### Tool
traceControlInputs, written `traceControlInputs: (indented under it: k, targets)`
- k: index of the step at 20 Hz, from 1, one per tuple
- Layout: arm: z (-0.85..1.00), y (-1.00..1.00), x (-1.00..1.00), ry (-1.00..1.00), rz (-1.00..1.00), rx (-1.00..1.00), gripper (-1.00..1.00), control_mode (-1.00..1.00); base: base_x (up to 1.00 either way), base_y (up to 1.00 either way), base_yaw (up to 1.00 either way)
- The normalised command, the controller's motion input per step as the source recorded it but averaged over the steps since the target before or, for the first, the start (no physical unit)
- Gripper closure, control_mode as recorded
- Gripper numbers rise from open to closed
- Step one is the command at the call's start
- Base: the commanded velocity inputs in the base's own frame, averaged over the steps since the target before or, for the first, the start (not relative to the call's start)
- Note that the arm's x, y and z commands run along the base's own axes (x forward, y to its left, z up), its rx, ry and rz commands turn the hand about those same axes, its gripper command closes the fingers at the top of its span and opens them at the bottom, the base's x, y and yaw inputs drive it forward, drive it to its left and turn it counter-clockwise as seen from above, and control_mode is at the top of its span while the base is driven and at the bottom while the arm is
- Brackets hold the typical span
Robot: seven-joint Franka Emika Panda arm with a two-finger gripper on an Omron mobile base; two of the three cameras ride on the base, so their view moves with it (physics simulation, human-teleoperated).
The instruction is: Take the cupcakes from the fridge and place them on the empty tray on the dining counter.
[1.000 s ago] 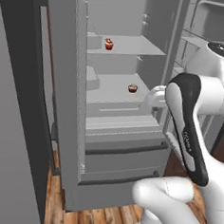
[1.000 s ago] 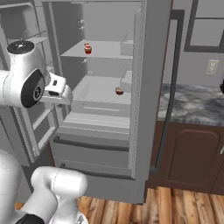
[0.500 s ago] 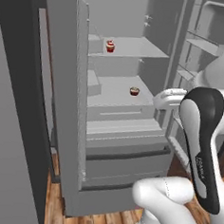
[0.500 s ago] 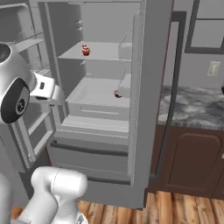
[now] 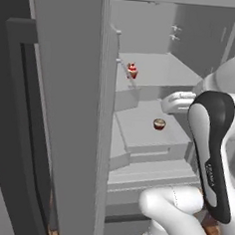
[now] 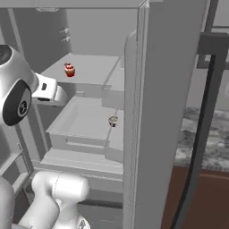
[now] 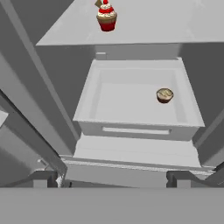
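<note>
- Pale grey shelving was seen inside the fridge, whose doors stood open; both cupcakes were still on those shelves, neither one lifted.
- The red-topped cupcake was found on the upper shelf, toward its left side in the hand view, and upright on its wrapper.
- The tan-topped cupcake was found lower down, in the shallow drawer-like bin, right of its middle and well apart from the red one.
- The tool was held spread wide and empty, its two dark tips framing the front of the bin, short of both cupcakes.
- The step in hand was judged to be the approach to a first cupcake. The tan one appeared the nearer and less obstructed target.
- For a good grasp, the tool would best be centred on the wrapper so that one tip passes either side, then brought in low enough to grip the wrapper rather than the soft topping.
- The bin's raised front lip and the upper shelf's edge were judged the likely snags; a path over the lip and under the shelf would be needed.
- Each cupcake's long axis was seen to run vertically, topping up. Being round, neither one points any way sideways, so no particular wrist roll seemed demanded; an upright carry would keep the topping intact.
</note>
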Motion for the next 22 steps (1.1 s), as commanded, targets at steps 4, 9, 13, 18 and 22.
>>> traceControlInputs:
  k: [4, 9, 13, 18, 22]
  targets:
    - [0.0, 0.0, 0.0, 0.0, 0.0, 0.0, -1.0, 1.0, 1.0, 0.51, 0.0]
    - [0.0, 0.0, 0.0, 0.0, 0.0, 0.0, -1.0, 1.0, 1.0, 0.24, 0.15]
    - [0.0, 0.0, 0.0, 0.0, 0.0, 0.0, -1.0, 1.0, 1.0, 0.16, 0.29]
    - [0.13, 0.06, 0.39, 0.0, 0.06, 0.0, -1.0, -1.0, 0.4, 0.11, 0.09]
    - [0.35, 0.13, 0.58, 0.0, 0.02, 0.0, -1.0, -1.0, 0.0, 0.0, 0.0]
